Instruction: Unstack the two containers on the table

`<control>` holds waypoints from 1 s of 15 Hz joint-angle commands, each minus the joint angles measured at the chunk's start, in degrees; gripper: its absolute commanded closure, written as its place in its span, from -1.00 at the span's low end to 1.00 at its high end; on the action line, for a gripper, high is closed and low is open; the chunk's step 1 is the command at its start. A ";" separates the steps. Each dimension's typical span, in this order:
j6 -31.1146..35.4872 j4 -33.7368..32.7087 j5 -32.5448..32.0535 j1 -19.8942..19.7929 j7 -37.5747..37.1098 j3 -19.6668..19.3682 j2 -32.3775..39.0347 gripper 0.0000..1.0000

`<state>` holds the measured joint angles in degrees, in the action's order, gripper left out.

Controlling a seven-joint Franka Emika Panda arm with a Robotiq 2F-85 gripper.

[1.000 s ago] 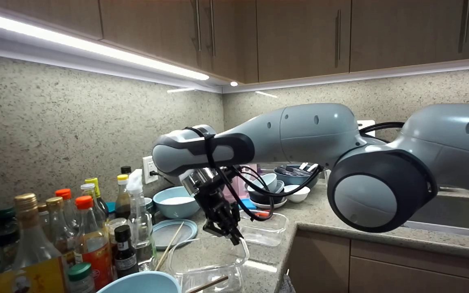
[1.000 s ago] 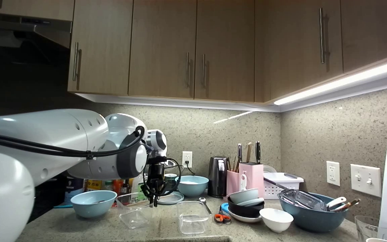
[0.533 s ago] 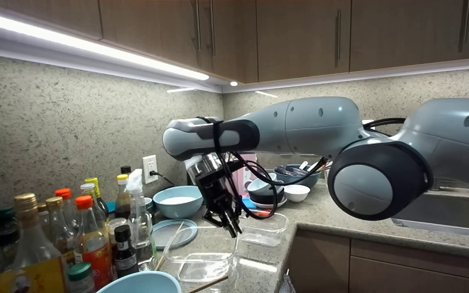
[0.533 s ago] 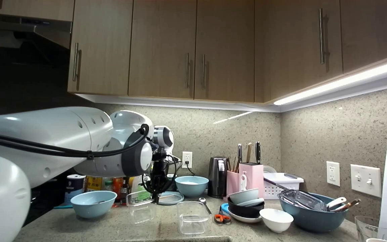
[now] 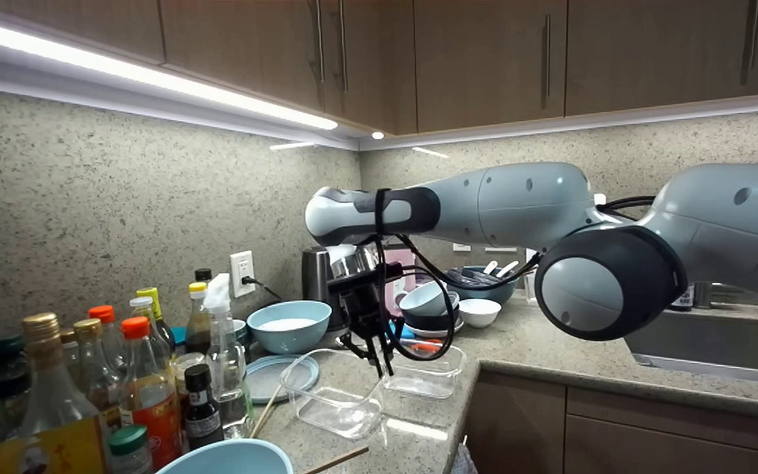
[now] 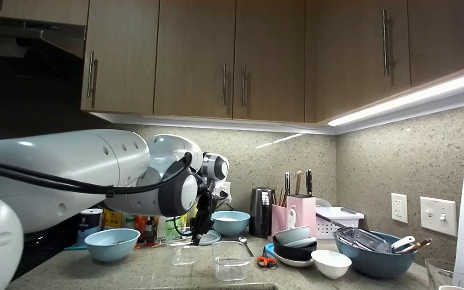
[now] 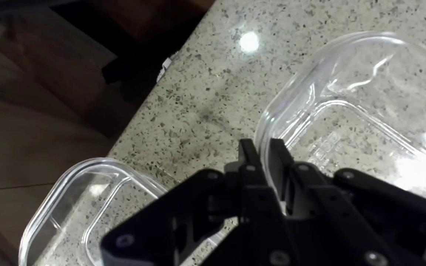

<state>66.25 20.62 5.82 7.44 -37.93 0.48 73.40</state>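
Clear tub (image 7: 364,118), rim pinched in nearly closed jaws; such one-sided hold could let it swing toward the counter (image 7: 198,111) edge.

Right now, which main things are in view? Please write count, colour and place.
Plastic tubs: two, clear, side by side, unstacked
Countertop: one, speckled beige, underneath
Single bowls: four, blue or white, on countertop
Plate: one, blue-grey, by a bowl
Bottles: several, mixed colours, beside plate
Kettle: one, black, by a bowl
Knife block: one, pink, near kettle
Basket: one, white, by knife block
Dish stack: one, black, blue, white, on countertop
Scissors: one, orange-handled, by stack
Sink: one, grey, in countertop
Cabinets: several, brown, above and below
Arm: one, white-grey, over countertop
Tool: one, black, around one tub's rim
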 commanded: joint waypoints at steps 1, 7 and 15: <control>2.10 1.27 2.85 -1.71 -8.59 1.38 0.14 0.87; 3.26 1.62 3.46 -2.41 -13.56 2.26 0.65 -0.31; 7.21 -0.49 0.22 1.47 -10.41 1.11 -2.12 -1.00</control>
<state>71.19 20.11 7.55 7.13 -49.17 2.12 74.01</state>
